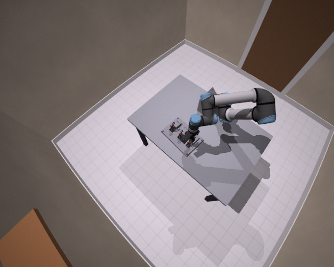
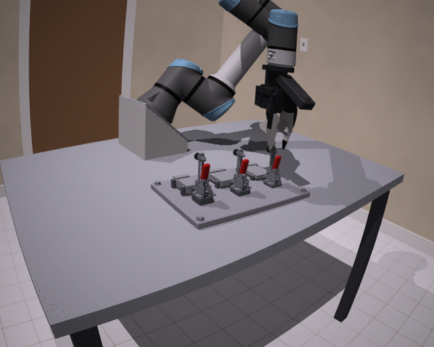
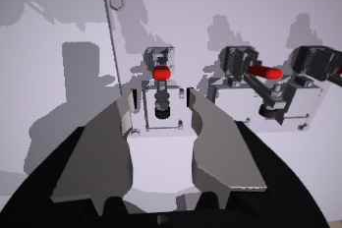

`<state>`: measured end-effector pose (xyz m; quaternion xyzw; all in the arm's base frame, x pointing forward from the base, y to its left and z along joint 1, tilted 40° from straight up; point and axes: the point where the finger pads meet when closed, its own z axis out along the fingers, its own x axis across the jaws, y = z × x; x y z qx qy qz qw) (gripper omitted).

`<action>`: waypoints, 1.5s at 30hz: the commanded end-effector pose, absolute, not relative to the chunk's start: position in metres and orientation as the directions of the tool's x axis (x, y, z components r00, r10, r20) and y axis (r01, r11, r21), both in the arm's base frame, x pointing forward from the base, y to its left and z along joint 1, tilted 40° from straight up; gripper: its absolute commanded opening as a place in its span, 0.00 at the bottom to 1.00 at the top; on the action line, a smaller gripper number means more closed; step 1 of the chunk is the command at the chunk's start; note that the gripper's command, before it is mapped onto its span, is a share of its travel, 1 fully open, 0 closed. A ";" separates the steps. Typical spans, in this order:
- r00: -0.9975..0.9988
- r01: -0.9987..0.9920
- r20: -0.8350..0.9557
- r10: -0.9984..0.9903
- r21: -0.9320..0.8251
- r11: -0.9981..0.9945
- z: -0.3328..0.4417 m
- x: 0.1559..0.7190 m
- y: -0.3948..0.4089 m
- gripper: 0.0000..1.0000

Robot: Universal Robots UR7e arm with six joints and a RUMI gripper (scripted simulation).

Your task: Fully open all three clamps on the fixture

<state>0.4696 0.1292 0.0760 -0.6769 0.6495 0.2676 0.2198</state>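
A grey fixture plate [image 2: 230, 196] lies on the table with three toggle clamps in a row. Their red handles all stand upright: left clamp [image 2: 205, 171], middle clamp [image 2: 244, 166], right clamp [image 2: 276, 161]. Flat grey parts [image 2: 256, 170] lie behind the clamps. My gripper [image 2: 278, 144] hangs just above the right clamp, apart from it, with its fingers partly spread and nothing between them. In the wrist view the gripper [image 3: 161, 100] frames the right clamp's red handle [image 3: 161, 73] from above. The middle clamp [image 3: 264, 73] is to the right of it there. In the overhead view the gripper [image 1: 188, 136] is over the plate's near end.
The arm's grey wedge mount [image 2: 146, 130] stands on the table behind the fixture. The table's right edge [image 2: 392, 175] is a short way past the right clamp. A bolt head [image 3: 117, 2] marks the plate's corner.
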 end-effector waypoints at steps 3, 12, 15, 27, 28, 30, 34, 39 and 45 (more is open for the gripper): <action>0.013 -0.997 -0.648 -0.762 0.049 -0.059 0.080 0.470 0.126 0.28; 0.013 -0.997 -0.648 -0.762 0.049 -0.059 0.094 0.472 0.114 0.28; 0.013 -0.997 -0.648 -0.762 0.049 -0.059 0.099 0.472 0.110 0.28; 0.013 -0.997 -0.648 -0.762 0.049 -0.059 0.130 0.475 0.083 0.28; 0.013 -0.997 -0.648 -0.762 0.049 -0.059 0.132 0.475 0.082 0.28; 0.013 -0.997 -0.648 -0.762 0.049 -0.059 0.132 0.475 0.082 0.28; 0.013 -0.997 -0.648 -0.762 0.049 -0.059 0.138 0.476 0.076 0.28; 0.013 -0.997 -0.648 -0.762 0.049 -0.059 0.142 0.476 0.073 0.28; 0.013 -0.997 -0.648 -0.762 0.049 -0.059 0.142 0.476 0.073 0.28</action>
